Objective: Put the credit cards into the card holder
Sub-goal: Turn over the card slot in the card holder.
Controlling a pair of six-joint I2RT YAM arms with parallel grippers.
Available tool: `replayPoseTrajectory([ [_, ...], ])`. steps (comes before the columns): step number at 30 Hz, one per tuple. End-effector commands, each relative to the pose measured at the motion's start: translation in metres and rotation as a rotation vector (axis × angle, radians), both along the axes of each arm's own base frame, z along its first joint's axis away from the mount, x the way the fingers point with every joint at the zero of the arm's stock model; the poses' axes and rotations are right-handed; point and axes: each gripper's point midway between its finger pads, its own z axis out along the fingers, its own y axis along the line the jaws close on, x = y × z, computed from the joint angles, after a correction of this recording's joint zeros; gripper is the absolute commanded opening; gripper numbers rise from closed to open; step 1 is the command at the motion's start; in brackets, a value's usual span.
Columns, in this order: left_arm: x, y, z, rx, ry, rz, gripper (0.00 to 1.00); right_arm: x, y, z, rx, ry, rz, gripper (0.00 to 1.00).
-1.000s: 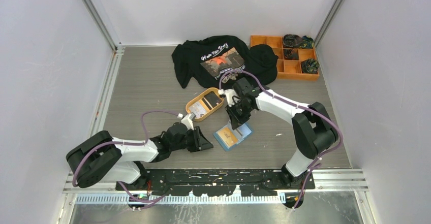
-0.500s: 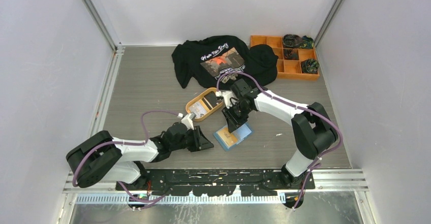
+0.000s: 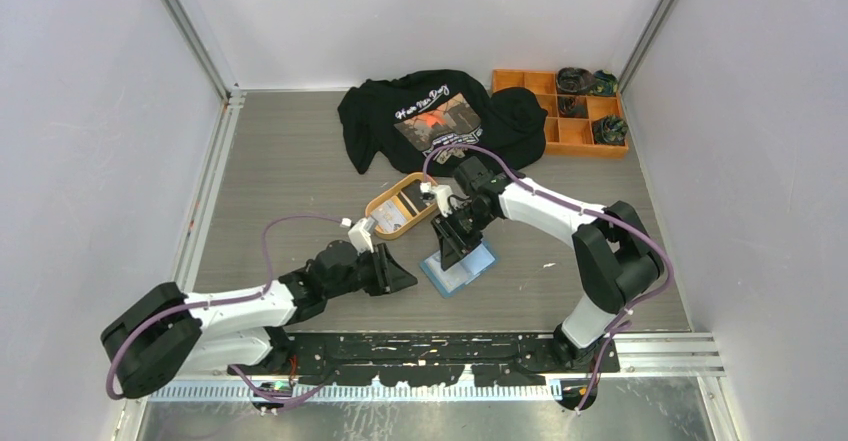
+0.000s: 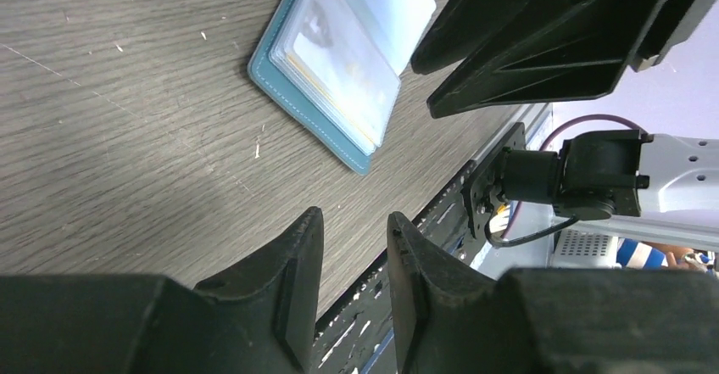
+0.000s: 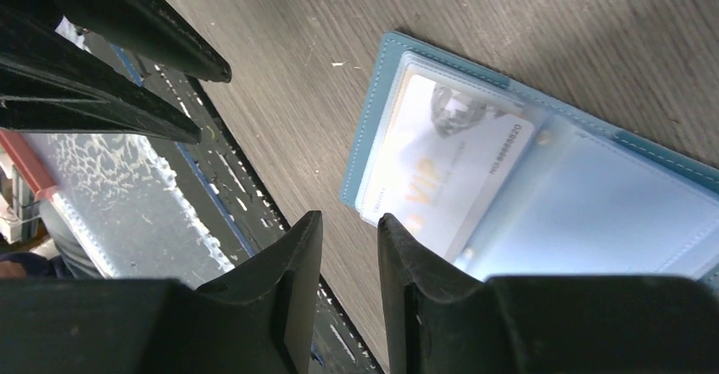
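The teal-blue card holder (image 3: 460,271) (image 4: 326,69) lies open on the table, with its clear inner pockets facing up. A white card printed "VIP" (image 5: 441,166) sits inside one pocket. More credit cards, one dark (image 3: 413,197) and one light (image 3: 392,219), lie in the orange oval tray (image 3: 378,204). My right gripper (image 3: 447,243) (image 5: 349,217) hovers just over the holder's far-left edge, open a little with nothing between its fingers. Just left of the holder and low over the table, my left gripper (image 3: 402,279) (image 4: 354,217) is also slightly open and empty.
A black printed T-shirt (image 3: 430,116) lies at the back. To its right stands an orange compartment box (image 3: 560,133) holding dark items. The black mounting rail (image 3: 430,346) runs along the near edge, close behind both grippers.
My right gripper has opened and shifted slightly left and down over the holder. The orange-tan card seen on the holder no longer shows on top. The left arm has raised its gripper a little.
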Motion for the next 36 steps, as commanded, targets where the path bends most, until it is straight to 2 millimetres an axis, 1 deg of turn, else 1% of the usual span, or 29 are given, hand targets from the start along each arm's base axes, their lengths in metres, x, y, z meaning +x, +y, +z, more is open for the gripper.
replayPoseTrajectory([
  [1, 0.004, 0.009, 0.007, 0.015, -0.063, 0.023, 0.35, 0.002, 0.012, 0.026, 0.089, -0.027, 0.052, 0.36],
  [3, 0.006, 0.010, 0.012, 0.009, -0.096, 0.024, 0.38, 0.005, 0.010, 0.041, 0.112, -0.073, 0.076, 0.36],
  [6, 0.012, 0.014, 0.023, 0.013, -0.161, 0.039, 0.51, 0.011, 0.002, 0.065, 0.129, -0.209, 0.121, 0.37],
  [7, 0.015, 0.016, 0.028, 0.014, -0.186, 0.049, 0.55, 0.014, -0.001, 0.075, 0.132, -0.278, 0.133, 0.38],
  [8, 0.018, 0.019, 0.036, 0.012, -0.220, 0.063, 0.59, 0.022, -0.007, 0.083, 0.112, -0.367, 0.136, 0.40],
  [9, 0.020, 0.022, 0.037, 0.025, -0.236, 0.071, 0.63, 0.029, -0.011, 0.095, 0.116, -0.452, 0.126, 0.41],
  [10, 0.026, 0.027, 0.044, 0.032, -0.266, 0.106, 0.67, 0.039, -0.015, 0.107, 0.110, -0.555, 0.115, 0.47],
  [11, 0.030, 0.032, 0.050, 0.034, -0.290, 0.131, 0.70, 0.048, -0.019, 0.117, 0.103, -0.648, 0.112, 0.60],
  [12, 0.033, 0.036, 0.058, 0.031, -0.314, 0.151, 0.74, 0.056, -0.023, 0.130, 0.104, -0.741, 0.100, 0.77],
  [13, 0.036, 0.039, 0.072, 0.016, -0.349, 0.172, 0.77, 0.067, -0.027, 0.143, 0.100, -0.826, 0.056, 0.95],
  [14, 0.039, 0.043, 0.077, 0.023, -0.366, 0.189, 0.80, 0.075, -0.028, 0.153, 0.124, -0.878, 0.011, 0.99],
  [15, 0.042, 0.048, 0.088, 0.012, -0.390, 0.218, 0.82, 0.083, -0.027, 0.165, 0.163, -0.914, -0.037, 0.99],
  [16, 0.046, 0.052, 0.097, 0.006, -0.409, 0.240, 0.84, 0.087, -0.024, 0.176, 0.215, -0.912, -0.075, 0.99],
  [18, 0.053, 0.057, 0.114, 0.001, -0.458, 0.267, 0.86, 0.086, -0.012, 0.191, 0.335, -0.829, -0.075, 1.00],
  [19, 0.059, 0.060, 0.122, -0.001, -0.471, 0.288, 0.86, 0.086, -0.005, 0.202, 0.386, -0.789, -0.076, 1.00],
  [20, 0.064, 0.060, 0.127, 0.000, -0.475, 0.296, 0.86, 0.086, 0.003, 0.205, 0.419, -0.744, -0.065, 0.99],
  [21, 0.069, 0.061, 0.130, 0.004, -0.473, 0.301, 0.86, 0.086, 0.009, 0.203, 0.443, -0.700, -0.055, 0.99],
  [22, 0.074, 0.059, 0.132, 0.004, -0.467, 0.299, 0.86, 0.089, 0.017, 0.207, 0.469, -0.672, -0.055, 0.99],
  [24, 0.084, 0.056, 0.130, 0.007, -0.445, 0.293, 0.85, 0.098, 0.029, 0.203, 0.488, -0.598, -0.066, 0.99],
  [27, 0.096, 0.052, 0.120, 0.022, -0.426, 0.296, 0.78, 0.114, 0.043, 0.187, 0.469, -0.467, -0.097, 0.93],
  [30, 0.106, 0.057, 0.106, 0.080, -0.421, 0.330, 0.74, 0.128, 0.056, 0.166, 0.441, -0.323, -0.145, 0.84],
  [32, 0.112, 0.064, 0.100, 0.095, -0.392, 0.379, 0.72, 0.139, 0.065, 0.149, 0.421, -0.229, -0.193, 0.75],
  [33, 0.114, 0.067, 0.098, 0.084, -0.369, 0.403, 0.70, 0.143, 0.070, 0.139, 0.404, -0.186, -0.208, 0.72],
  [34, 0.116, 0.068, 0.097, 0.079, -0.356, 0.420, 0.66, 0.147, 0.074, 0.132, 0.388, -0.155, -0.215, 0.68],
  [35, 0.118, 0.072, 0.095, 0.093, -0.340, 0.442, 0.62, 0.151, 0.079, 0.117, 0.356, -0.116, -0.219, 0.64],
  [36, 0.120, 0.079, 0.088, 0.122, -0.313, 0.476, 0.61, 0.152, 0.083, 0.109, 0.330, -0.093, -0.218, 0.63],
])
